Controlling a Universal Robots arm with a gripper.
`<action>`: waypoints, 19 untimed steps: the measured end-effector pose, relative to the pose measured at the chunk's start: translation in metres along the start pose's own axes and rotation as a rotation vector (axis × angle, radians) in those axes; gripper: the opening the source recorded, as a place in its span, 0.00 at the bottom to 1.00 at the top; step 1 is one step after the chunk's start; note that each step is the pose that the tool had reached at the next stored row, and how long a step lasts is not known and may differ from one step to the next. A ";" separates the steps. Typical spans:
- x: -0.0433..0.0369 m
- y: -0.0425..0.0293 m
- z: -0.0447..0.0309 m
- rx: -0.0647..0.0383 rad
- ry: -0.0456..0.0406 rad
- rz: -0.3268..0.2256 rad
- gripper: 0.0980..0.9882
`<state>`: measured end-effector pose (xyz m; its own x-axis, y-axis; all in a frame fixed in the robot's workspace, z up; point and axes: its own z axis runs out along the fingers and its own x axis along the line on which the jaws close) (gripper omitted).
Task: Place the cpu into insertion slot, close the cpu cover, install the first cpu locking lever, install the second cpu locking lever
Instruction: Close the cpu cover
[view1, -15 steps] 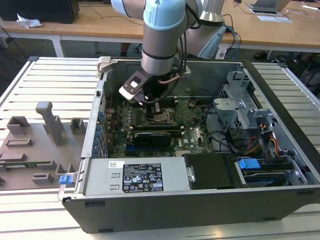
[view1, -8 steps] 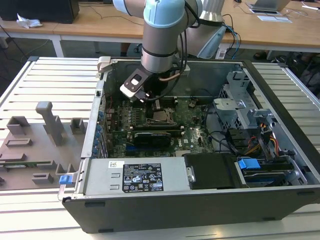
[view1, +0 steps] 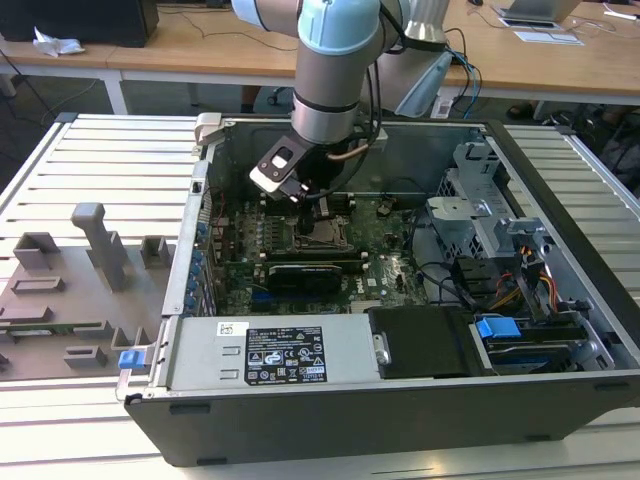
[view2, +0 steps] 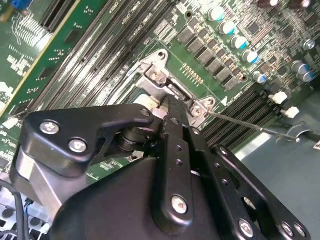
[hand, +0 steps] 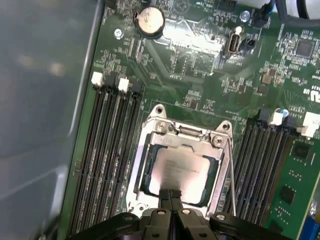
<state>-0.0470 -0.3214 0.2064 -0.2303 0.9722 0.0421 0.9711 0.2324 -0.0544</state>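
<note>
The cpu (hand: 180, 167), silvery with a thin green rim, lies flat in the insertion slot (view1: 325, 232) on the green motherboard. The cpu cover (hand: 190, 134) lies down around it as a thin metal frame. My gripper (hand: 171, 194) is shut, its two black fingers pressed together with nothing between them, the tips resting at the edge of the chip and cover. The second wrist view has the gripper (view2: 167, 107) over the socket's corner bracket. A thin wire locking lever (hand: 233, 175) stands raised along one side of the socket, also seen as the lever (view2: 250, 126) slanting away.
Long black memory slots (hand: 105, 150) flank the socket on both sides. A coin battery (hand: 150, 21) sits beyond it. The case wall (hand: 45, 100) is close. The power supply (view1: 270, 350) and drive cage (view1: 480, 210) fill the case; grey fixtures (view1: 100, 245) stand at the exterior view's left.
</note>
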 end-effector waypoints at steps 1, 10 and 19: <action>-0.0004 0.0017 -0.0006 0.000 0.0002 0.000 0.01; -0.0052 0.0247 -0.0213 0.018 0.0044 0.001 0.01; -0.0032 0.0223 -0.0675 0.020 -0.0043 0.001 0.01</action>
<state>-0.0203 -0.3212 0.2723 -0.2295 0.9726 0.0377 0.9699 0.2318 -0.0741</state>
